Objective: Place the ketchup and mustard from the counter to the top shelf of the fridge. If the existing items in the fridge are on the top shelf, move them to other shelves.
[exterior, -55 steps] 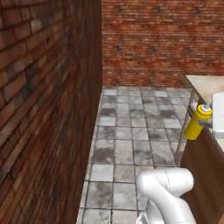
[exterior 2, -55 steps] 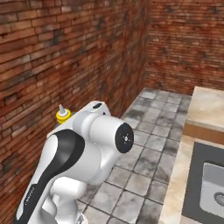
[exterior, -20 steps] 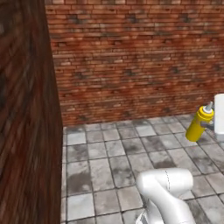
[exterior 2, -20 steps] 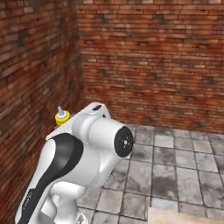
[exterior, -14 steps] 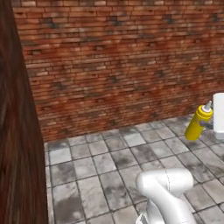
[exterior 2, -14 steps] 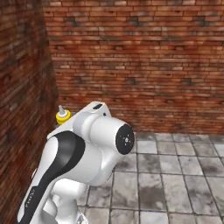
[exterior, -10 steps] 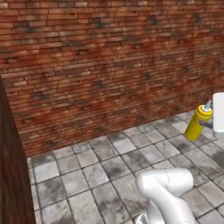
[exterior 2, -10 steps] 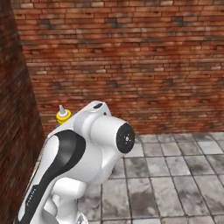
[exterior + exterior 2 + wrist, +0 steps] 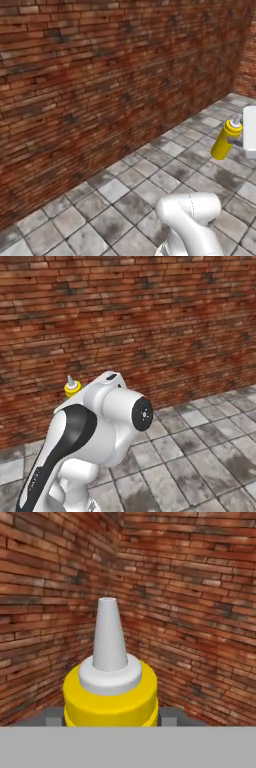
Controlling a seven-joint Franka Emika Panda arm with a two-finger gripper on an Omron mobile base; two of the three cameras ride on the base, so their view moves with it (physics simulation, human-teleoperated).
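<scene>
We see our fingers (image 9: 111,719) closed on the mustard (image 9: 110,684), their dark tips showing just at either side of the yellow bottle's shoulder in the hand view, so the grip sits partly open around the bottle's body. The bottle's pale pointed nozzle (image 9: 109,637) rises straight up the middle of that view, above a pale collar on the yellow top. In the left base view we find the same mustard (image 9: 225,140) held upright in the air near the right edge, touching a white part of our hand (image 9: 249,131) and well above the floor (image 9: 125,200). In the right base view only its yellow top and nozzle (image 9: 72,387) peek out above our white arm (image 9: 90,436), which rises from the lower left. Beyond the bottle we face a red brick wall (image 9: 150,321), and the hand view shows two such walls meeting in a corner. Below lies a floor of grey stone tiles, mottled with darker patches.
</scene>
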